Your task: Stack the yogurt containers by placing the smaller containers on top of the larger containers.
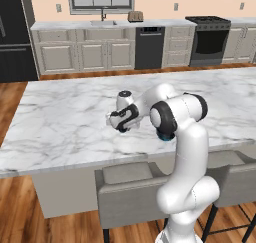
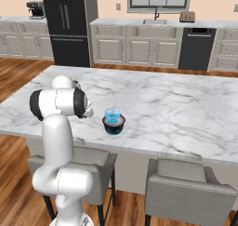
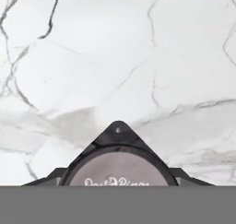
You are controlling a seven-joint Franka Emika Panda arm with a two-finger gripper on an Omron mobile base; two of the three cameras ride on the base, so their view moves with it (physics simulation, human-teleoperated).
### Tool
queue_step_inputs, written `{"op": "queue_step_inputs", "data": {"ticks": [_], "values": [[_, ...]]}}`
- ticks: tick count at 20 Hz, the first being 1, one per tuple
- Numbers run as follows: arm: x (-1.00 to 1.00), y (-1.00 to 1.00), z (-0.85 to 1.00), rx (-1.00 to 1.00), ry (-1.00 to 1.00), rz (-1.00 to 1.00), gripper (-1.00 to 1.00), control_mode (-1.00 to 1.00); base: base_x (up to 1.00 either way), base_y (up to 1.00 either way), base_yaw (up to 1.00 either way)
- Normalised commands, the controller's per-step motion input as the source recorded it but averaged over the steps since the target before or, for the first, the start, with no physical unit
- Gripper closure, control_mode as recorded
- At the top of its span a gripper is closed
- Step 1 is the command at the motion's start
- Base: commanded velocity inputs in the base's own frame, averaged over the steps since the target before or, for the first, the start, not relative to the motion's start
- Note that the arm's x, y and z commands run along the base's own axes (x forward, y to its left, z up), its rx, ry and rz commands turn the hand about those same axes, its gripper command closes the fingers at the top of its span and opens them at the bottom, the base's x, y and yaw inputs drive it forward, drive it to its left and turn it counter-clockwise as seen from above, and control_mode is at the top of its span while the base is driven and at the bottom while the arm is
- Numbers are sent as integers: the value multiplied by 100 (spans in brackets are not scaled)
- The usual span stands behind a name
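White grey-veined marble counter (image 2: 176, 109); translucent blue cup (image 2: 112, 114) on dark tub (image 2: 114, 126); pale-topped dark cup (image 3: 118, 170).

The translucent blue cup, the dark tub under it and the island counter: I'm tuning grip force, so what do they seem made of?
Translucent blue cup: likely thin clear plastic, glossy; light passes through. Wide dark tub: probably opaque plastic, smooth. White island counter: looks like polished marble, white with grey veins.

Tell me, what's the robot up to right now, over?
Fingers closed on tiny dark cup, low over counter. Blue cup already sits on wide dark tub. Robot's own elbow crowds the stack.
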Motion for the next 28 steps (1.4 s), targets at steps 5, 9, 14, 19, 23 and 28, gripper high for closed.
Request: {"op": "queue_step_inputs", "data": {"ticks": [5, 9, 14, 19, 23, 28], "values": [[0, -29, 66, 1, -11, -11, 100, -100, 0, 0, 0], [-1, -15, 64, 0, -13, -9, 100, -100, 0, 0, 0], [-17, -13, 81, 0, -8, -7, 100, -100, 0, 0, 0], [-23, -10, 98, 1, 0, -5, 100, -100, 0, 0, 0], [-31, -17, 99, 0, 0, -4, 100, -100, 0, 0, 0], [-51, -43, 67, 0, 2, -1, 100, -100, 0, 0, 0]]}}
